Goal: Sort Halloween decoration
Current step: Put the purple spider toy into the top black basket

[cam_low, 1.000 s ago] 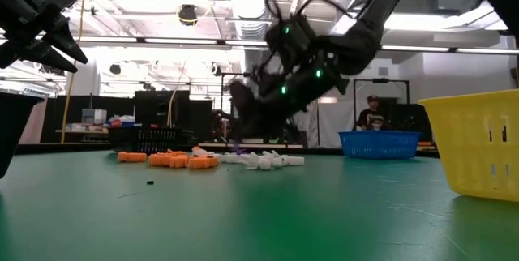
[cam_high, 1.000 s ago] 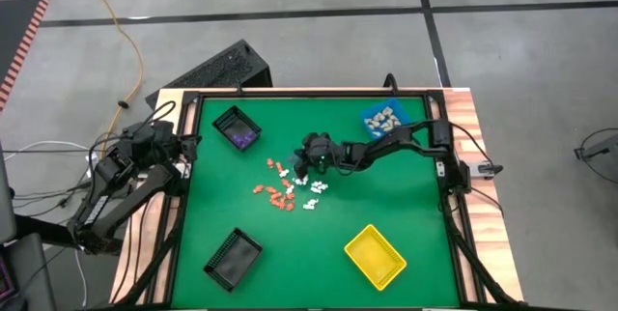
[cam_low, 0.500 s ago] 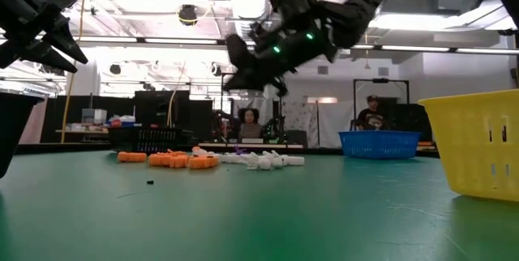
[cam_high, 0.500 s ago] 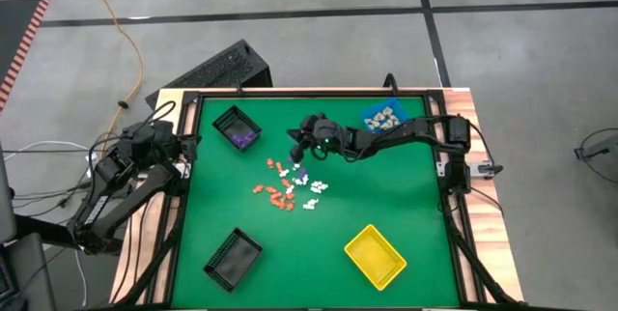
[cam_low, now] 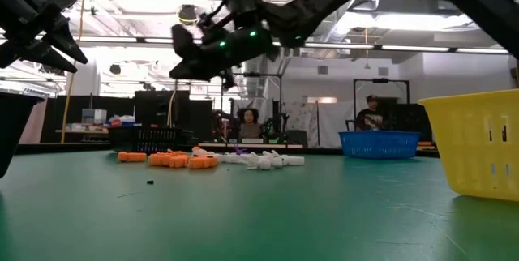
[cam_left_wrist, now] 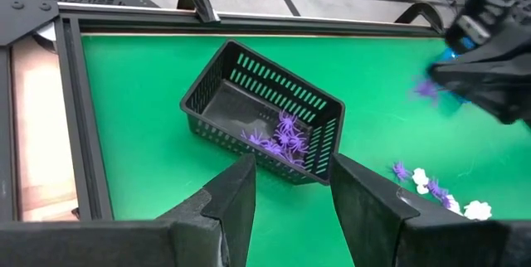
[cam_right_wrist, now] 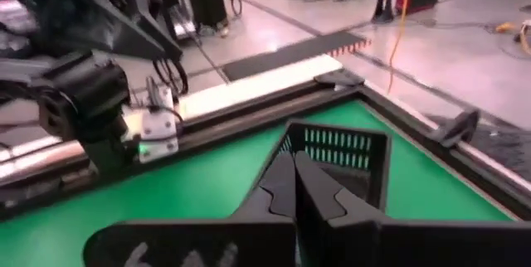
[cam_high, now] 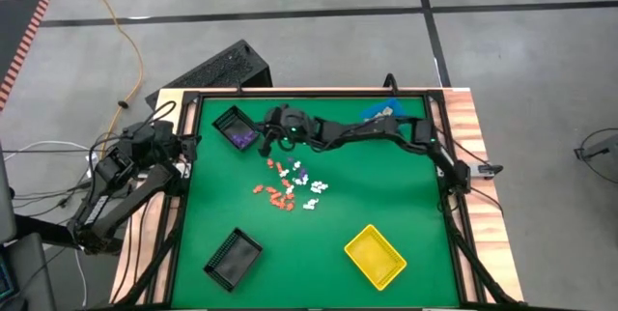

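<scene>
The right hand [cam_high: 267,124], pinching a purple piece [cam_left_wrist: 426,89], nears the black bin [cam_high: 237,128]; next it should release above it.

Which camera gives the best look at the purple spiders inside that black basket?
The left wrist view: it looks down into the black basket, so the purple spiders show as separate pieces. The high view gives only a purple patch in the basket. The right wrist view shows the basket's wall, not its contents. In the low view I cannot pick them out.
</scene>
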Robot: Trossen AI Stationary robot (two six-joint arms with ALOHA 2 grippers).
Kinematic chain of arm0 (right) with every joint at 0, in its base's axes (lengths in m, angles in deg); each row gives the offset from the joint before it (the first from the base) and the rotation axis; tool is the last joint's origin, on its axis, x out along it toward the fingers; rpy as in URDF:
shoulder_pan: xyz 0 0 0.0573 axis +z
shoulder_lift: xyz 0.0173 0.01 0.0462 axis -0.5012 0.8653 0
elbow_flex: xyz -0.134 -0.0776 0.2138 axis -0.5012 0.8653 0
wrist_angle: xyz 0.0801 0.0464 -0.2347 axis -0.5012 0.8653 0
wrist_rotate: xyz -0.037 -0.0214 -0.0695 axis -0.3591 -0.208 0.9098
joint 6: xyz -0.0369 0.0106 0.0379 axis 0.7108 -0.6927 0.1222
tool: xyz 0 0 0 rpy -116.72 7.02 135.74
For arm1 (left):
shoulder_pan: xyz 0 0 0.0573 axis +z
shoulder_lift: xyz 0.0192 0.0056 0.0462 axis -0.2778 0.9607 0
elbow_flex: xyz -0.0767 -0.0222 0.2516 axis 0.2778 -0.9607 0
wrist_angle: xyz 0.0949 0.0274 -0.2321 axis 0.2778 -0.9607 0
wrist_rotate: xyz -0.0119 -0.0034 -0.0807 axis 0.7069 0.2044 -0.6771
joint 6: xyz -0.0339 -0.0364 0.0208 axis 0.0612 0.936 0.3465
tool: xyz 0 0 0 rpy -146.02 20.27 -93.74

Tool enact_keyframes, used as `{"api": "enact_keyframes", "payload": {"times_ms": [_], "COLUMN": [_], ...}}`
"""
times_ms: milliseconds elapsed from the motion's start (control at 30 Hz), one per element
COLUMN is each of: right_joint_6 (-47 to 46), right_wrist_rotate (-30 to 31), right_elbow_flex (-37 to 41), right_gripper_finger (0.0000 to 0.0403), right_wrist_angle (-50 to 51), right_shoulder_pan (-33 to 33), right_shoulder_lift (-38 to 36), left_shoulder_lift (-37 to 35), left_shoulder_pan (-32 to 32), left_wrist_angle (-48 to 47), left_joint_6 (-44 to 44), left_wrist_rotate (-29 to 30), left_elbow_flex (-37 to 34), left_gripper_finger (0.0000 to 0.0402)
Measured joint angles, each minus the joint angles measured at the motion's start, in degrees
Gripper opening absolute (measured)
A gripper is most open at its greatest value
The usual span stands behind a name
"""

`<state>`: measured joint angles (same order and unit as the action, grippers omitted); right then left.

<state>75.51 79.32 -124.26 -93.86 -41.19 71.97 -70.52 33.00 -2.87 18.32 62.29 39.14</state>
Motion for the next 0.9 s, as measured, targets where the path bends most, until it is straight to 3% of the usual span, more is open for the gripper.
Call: {"api": "enact_keyframes", "payload": {"times_ms": [267,500,800,900], "right_joint_6": [0.0,-0.2,-0.4,-1.1], "right_wrist_rotate": [-3.7,-3.8,-4.3,-10.6], "right_elbow_flex": [-14.3,-18.5,-18.5,-18.5], "right_gripper_finger": [0.0019,0.0025,0.0116,0.015], "right_wrist_angle": [6.1,9.0,11.5,12.8], "right_shoulder_pan": [-0.7,-1.5,-2.6,-3.5], "right_shoulder_lift": [9.5,13.7,13.9,13.3], "left_shoulder_lift": [0.0,0.0,0.0,0.0], "left_shoulder_pan": [0.0,0.0,0.0,0.0], "left_wrist_angle": [0.0,0.0,0.0,0.0], "left_joint_6": [-0.3,-0.3,-0.3,-0.3], "left_wrist_rotate": [-0.1,-0.1,-0.2,-0.2], "left_elbow_flex": [0.0,0.0,0.0,0.0], "left_gripper_finger": [0.0143,0.0143,0.0143,0.0143]}}
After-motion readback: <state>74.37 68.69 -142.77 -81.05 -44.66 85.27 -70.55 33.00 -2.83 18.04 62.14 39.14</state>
